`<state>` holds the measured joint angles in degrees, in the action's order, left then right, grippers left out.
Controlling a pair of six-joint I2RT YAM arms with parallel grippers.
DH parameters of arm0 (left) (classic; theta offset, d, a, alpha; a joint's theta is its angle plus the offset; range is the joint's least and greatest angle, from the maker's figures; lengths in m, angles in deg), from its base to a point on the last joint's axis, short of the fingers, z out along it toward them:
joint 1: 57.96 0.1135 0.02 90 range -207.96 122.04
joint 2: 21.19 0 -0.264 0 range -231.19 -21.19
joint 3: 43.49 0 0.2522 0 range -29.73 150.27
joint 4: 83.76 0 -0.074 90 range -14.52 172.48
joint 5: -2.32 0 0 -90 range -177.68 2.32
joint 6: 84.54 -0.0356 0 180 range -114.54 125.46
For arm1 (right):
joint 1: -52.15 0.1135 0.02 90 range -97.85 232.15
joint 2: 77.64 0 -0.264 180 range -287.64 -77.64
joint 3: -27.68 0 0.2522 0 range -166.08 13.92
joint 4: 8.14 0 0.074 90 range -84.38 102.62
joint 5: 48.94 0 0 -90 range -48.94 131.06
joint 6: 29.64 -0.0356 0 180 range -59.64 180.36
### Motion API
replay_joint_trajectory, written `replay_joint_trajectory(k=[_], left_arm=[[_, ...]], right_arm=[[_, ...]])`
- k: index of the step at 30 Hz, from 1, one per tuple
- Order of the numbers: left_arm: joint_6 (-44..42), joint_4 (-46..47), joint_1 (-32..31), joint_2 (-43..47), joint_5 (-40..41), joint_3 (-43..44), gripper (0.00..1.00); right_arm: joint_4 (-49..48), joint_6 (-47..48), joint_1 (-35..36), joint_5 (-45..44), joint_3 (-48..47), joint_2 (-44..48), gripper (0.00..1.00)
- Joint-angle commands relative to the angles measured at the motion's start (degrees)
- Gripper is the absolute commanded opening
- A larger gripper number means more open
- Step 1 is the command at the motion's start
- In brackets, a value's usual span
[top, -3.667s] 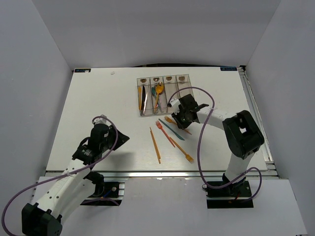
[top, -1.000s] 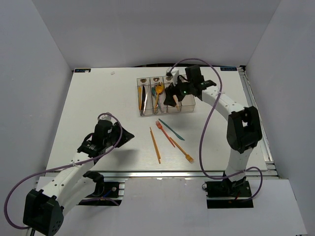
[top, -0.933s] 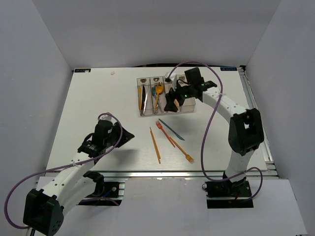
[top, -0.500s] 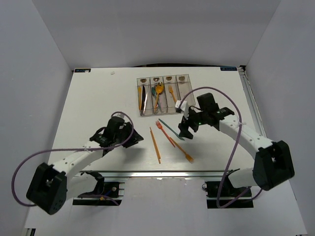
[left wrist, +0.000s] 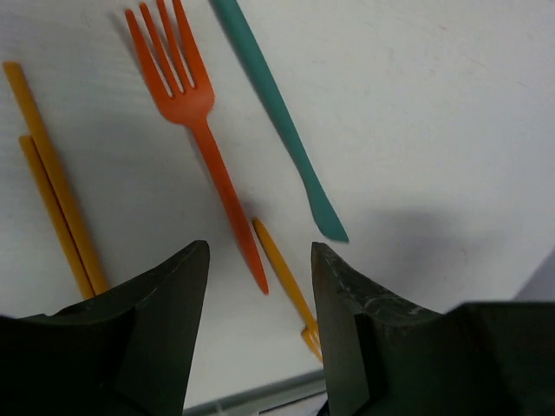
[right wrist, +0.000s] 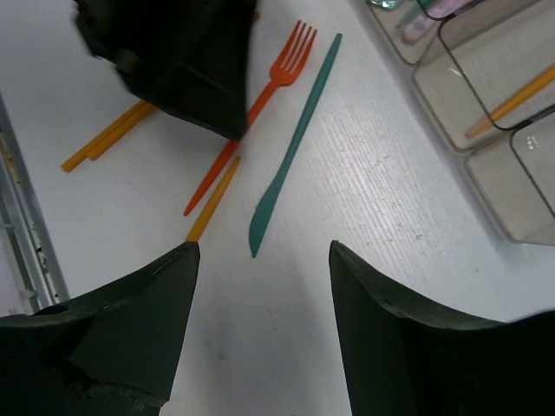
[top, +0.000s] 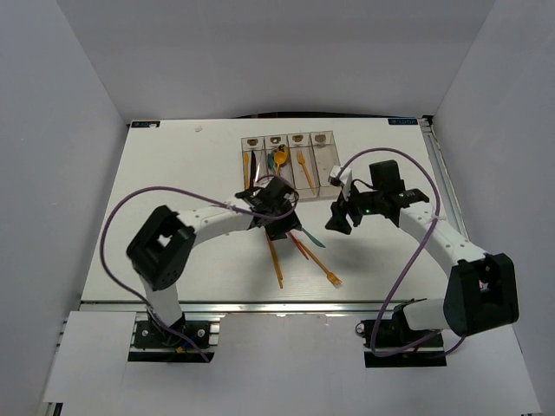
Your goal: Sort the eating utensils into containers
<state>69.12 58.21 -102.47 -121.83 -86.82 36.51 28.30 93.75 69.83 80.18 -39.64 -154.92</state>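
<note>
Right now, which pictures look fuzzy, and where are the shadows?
Left wrist view: the left fingers up close are fuzzy, the red fork and teal knife sharp, a grey shadow beyond the knife's tip. Right wrist view: the right fingers are fuzzy too. Top view: sharp, evenly lit, only faint shadows.

Four bins (top: pixel 323 165); outside them lie one red fork (left wrist: pixel 189 102), one orange fork (left wrist: pixel 282 270), one teal knife (left wrist: pixel 276 121) and two orange sticks (left wrist: pixel 52 186).

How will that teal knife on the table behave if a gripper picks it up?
The teal knife looks thin and plastic, so probably very light and slightly bendy. It lies flat on the table, so getting under it may be hard; a push would likely slide it, not roll it.
</note>
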Motion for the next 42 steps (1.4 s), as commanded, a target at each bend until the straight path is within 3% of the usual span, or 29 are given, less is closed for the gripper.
replay_joint_trajectory(k=[1,6,13,18,27,34,42], left_arm=[[4.62,-12.25,-1.19,-5.34,5.28,7.13,0.61],[6.83,-20.27,-1.72,-13.78,8.36,16.27,0.61],[7.44,-24.07,-1.72,-18.09,10.83,21.04,0.50],[6.65,-25.38,-1.72,-19.50,9.95,20.60,0.36],[3.76,-25.91,-1.81,-18.81,11.17,19.28,0.00],[-2.74,-25.65,-2.51,-11.60,14.52,22.26,0.00],[-24.41,-15.73,-2.60,-5.44,13.90,27.27,0.00]], right_arm=[[-0.17,-0.87,-0.53,4.13,1.79,3.62,0.68],[-1.14,-2.27,-2.20,4.48,3.90,5.82,0.68],[-1.85,-3.06,-2.91,4.22,4.78,6.17,0.69],[-2.37,-3.41,-2.91,4.13,4.34,5.65,0.69],[-2.20,-3.68,-2.91,4.04,4.25,5.20,0.69],[1.05,-0.08,-2.91,6.94,3.64,5.20,0.69],[2.90,2.65,-3.87,8.43,1.53,5.12,0.68]])
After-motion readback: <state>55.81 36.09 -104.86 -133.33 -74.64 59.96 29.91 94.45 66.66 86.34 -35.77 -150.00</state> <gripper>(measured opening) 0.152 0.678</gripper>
